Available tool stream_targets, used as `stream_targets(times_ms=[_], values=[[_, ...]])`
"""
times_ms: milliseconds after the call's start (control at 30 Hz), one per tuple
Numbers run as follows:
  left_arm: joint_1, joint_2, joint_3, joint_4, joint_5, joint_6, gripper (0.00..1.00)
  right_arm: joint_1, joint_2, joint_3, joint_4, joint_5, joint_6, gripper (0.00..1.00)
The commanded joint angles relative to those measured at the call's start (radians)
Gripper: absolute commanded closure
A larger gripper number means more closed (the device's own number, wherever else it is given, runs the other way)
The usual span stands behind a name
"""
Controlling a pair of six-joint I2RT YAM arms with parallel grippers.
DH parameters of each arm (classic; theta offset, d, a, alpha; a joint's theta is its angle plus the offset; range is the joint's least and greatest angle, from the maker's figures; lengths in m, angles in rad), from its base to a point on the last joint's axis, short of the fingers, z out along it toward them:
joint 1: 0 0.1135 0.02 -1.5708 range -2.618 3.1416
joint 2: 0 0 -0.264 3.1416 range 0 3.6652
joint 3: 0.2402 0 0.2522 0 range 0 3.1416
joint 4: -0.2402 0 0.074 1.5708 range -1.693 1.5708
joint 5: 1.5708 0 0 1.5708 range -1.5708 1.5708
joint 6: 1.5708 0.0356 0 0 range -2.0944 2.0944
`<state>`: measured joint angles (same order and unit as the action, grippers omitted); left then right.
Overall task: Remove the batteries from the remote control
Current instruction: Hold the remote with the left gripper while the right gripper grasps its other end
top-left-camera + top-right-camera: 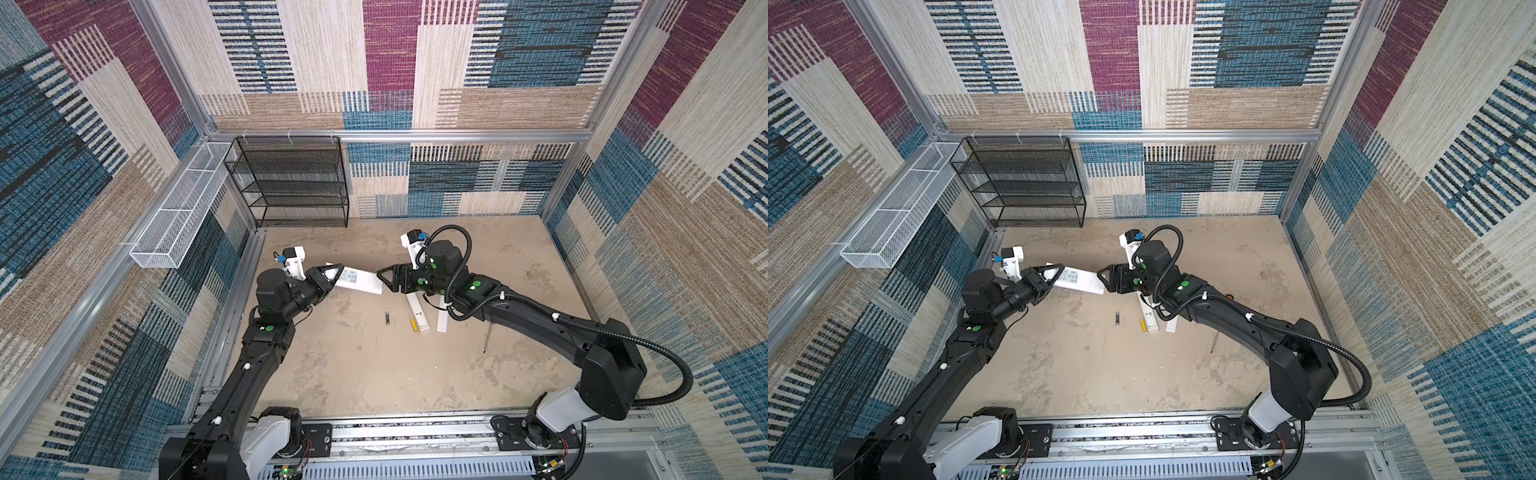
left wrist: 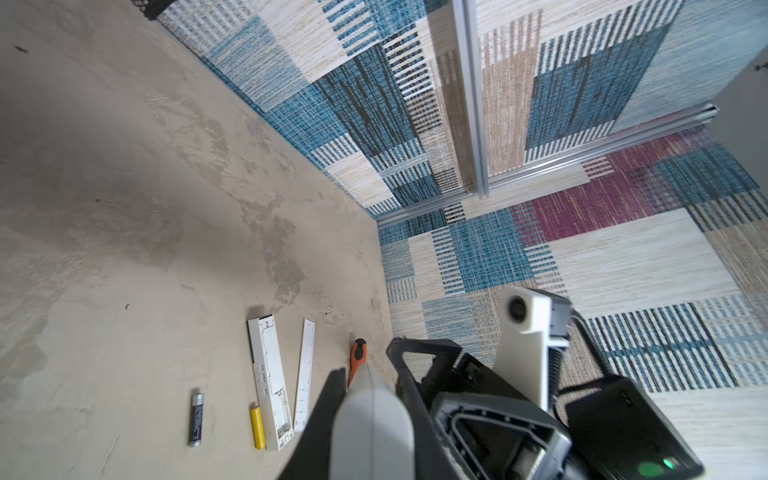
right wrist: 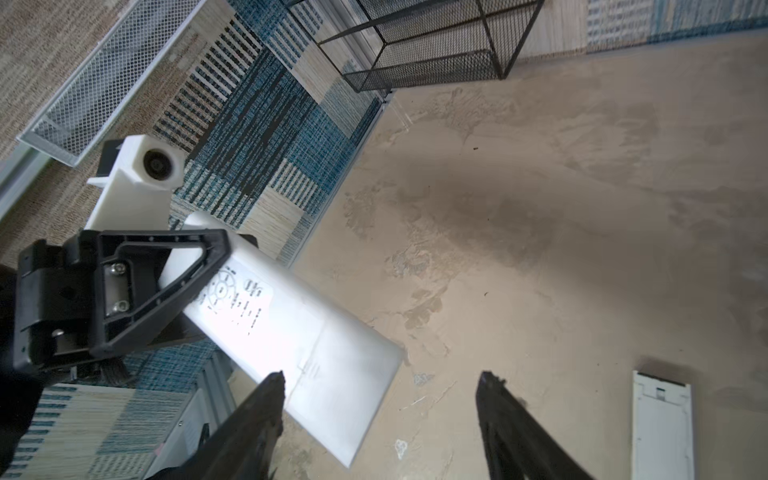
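Observation:
In both top views my left gripper [image 1: 334,274] [image 1: 1057,274] is shut on one end of the white remote control [image 1: 359,281] [image 1: 1080,281] and holds it above the table, button face up. My right gripper [image 1: 380,276] [image 3: 380,386] stands open at the remote's [image 3: 291,332] free end; that end lies between the jaws, close to one finger, ungripped. In the left wrist view the remote [image 2: 374,419] fills my left gripper [image 2: 370,399]. Two batteries lie on the table: a dark battery [image 1: 387,318] [image 2: 196,419] and a yellow battery [image 1: 414,325] [image 2: 257,428].
A long white open casing [image 1: 417,315] [image 2: 270,382] and a thin white cover strip [image 1: 443,320] [image 2: 304,374] lie beside the yellow battery. An orange-handled screwdriver [image 2: 358,357] lies under my right arm. A black mesh shelf [image 1: 291,183] and a white wire basket [image 1: 178,212] stand at the back left.

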<state>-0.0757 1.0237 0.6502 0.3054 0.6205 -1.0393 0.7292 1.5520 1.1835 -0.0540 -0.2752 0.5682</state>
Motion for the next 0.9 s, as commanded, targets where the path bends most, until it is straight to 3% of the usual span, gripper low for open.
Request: stream_targets(times_ms=[0, 300, 633, 867], values=[[0.004, -0.006, -0.012, 0.135, 0.049, -0.039, 1.00, -0.016, 0.012, -0.016, 0.088, -0.136, 0.118, 0.27], [0.005, 0.018, -0.025, 0.201, 0.072, -0.074, 1.00, -0.017, 0.082, 0.033, 0.094, -0.210, 0.124, 0.30], [0.012, 0.029, -0.023, 0.215, 0.079, -0.079, 1.00, -0.020, 0.098, 0.044, 0.069, -0.186, 0.096, 0.53], [0.019, 0.032, -0.028, 0.217, 0.081, -0.081, 1.00, -0.025, 0.102, 0.035, 0.073, -0.192, 0.102, 0.59]])
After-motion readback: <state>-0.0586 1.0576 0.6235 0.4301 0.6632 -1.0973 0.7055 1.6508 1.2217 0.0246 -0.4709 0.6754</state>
